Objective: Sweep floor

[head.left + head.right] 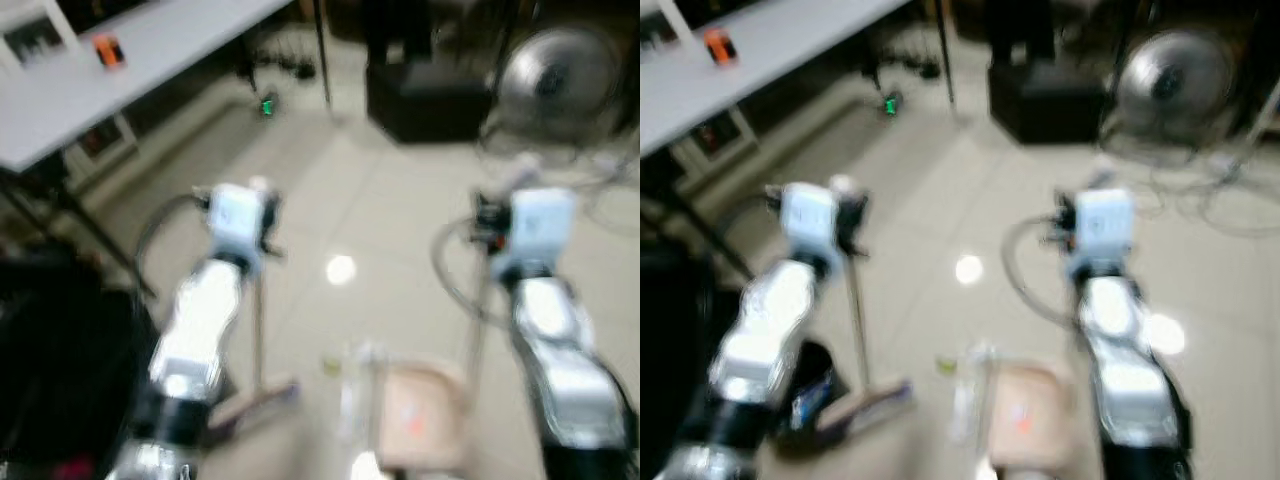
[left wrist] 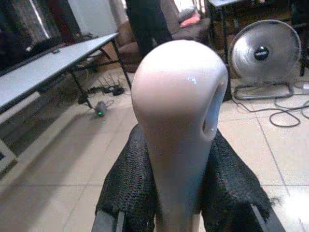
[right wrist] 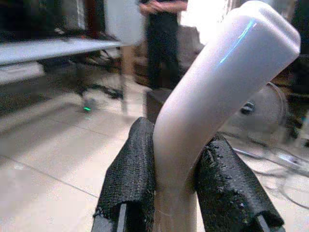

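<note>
Blurred throughout. Two silver arms reaching forward over pale tiled floor (image 1: 940,200), left arm (image 1: 770,320) beside a thin broom (image 1: 858,330) whose head rests on the tiles near a pinkish dustpan (image 1: 1025,415), right arm (image 1: 1110,340) just past it. Farther off: grey table (image 1: 750,50) with an orange item (image 1: 720,45), a fan (image 1: 1175,85), a dark box (image 1: 1045,105), cables (image 1: 1200,200).

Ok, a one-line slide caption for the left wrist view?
Left hand shut on the broom handle, with a floor fan and grey table beyond.
</note>
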